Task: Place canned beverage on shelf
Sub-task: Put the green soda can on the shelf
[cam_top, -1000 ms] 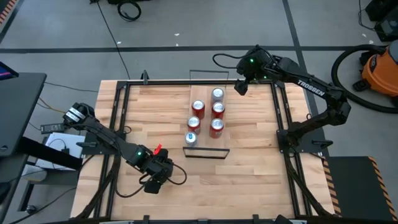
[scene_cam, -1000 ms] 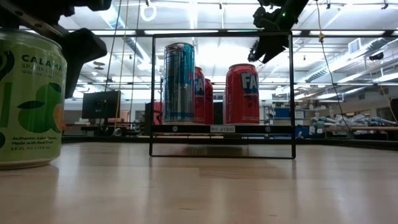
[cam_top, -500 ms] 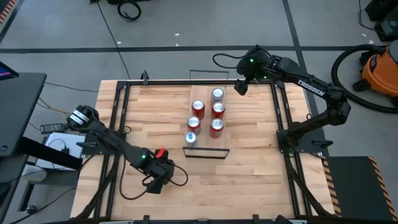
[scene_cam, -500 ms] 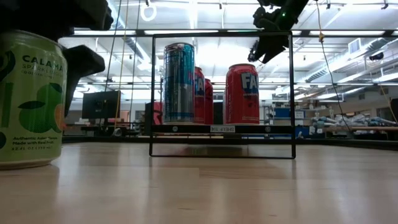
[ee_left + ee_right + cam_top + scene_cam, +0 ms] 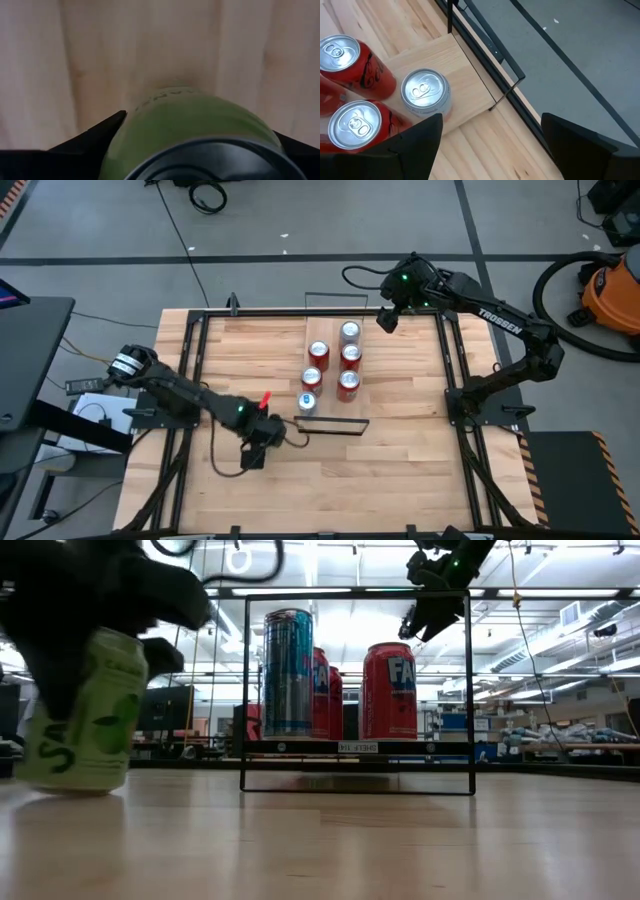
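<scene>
**A:** where's the green can?

**B:** green lime sparkling-water can (image 5: 82, 710) is inside the left gripper (image 5: 256, 442), fingers clamped on either side of its body — the left wrist view shows a dark finger (image 5: 97, 134) flanking each side of it. In the low view it's tilted, base at or just above the wood; can't tell which. Sits a little front of the tabletop's (image 5: 400, 460) middle, left of centre, just off the shelf's (image 5: 331, 412) front rail.

**A:** shelf contents?

**B:** six cans in two rows. Left row: blue-and-silver can (image 5: 307, 402) at the front end, two red ones behind it. Right row: red can (image 5: 348, 384) nearest the front, another red behind it, silver can (image 5: 425, 95) at the far end. Bare board ahead of that front red can, next to the blue-and-silver one.

**A:** right arm?

**B:** right gripper (image 5: 388, 319) hangs over the far edge of the tabletop, right of the shelf's far rail — fingers apart, nothing between them.
</scene>
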You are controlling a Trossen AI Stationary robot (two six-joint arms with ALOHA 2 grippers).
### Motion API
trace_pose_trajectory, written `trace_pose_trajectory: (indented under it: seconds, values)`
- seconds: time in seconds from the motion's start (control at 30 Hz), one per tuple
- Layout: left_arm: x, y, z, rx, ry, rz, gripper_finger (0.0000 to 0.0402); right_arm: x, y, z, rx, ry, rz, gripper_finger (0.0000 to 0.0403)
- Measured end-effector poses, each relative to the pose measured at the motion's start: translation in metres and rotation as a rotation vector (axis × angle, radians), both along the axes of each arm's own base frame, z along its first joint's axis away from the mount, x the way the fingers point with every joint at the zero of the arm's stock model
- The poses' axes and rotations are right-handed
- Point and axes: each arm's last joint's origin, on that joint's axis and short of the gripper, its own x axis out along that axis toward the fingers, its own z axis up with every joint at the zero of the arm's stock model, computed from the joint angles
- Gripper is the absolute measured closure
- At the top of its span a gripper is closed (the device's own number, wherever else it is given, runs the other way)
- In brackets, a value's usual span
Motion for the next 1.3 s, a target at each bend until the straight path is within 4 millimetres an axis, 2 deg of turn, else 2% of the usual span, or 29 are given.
trace_pose_trajectory:
  seconds: [0.23, 0.43, 0.6, 0.83, 1.03, 1.3]
  values:
    - [0.006, 0.050, 0.010, 0.005, -0.005, 0.050, 0.0088, 0.000, 0.001, -0.001, 0.017, 0.007, 0.002, 0.0054]
    - [-0.001, 0.094, 0.026, 0.022, -0.043, 0.107, 0.0088, 0.000, 0.002, -0.001, 0.017, 0.001, 0.007, 0.0054]
    - [-0.005, 0.124, 0.038, 0.044, -0.073, 0.126, 0.0088, 0.001, 0.002, 0.000, 0.014, -0.004, 0.006, 0.0054]
    - [0.002, 0.157, 0.066, 0.084, -0.172, 0.134, 0.0088, 0.001, 0.001, 0.000, 0.012, -0.012, 0.003, 0.0054]
    - [0.001, 0.191, 0.090, 0.143, -0.244, 0.172, 0.0088, 0.001, 0.001, 0.000, 0.012, -0.012, 0.003, 0.0054]
    - [0.011, 0.243, 0.114, 0.209, -0.272, 0.214, 0.0088, 0.001, 0.001, 0.000, 0.018, -0.016, -0.006, 0.0054]
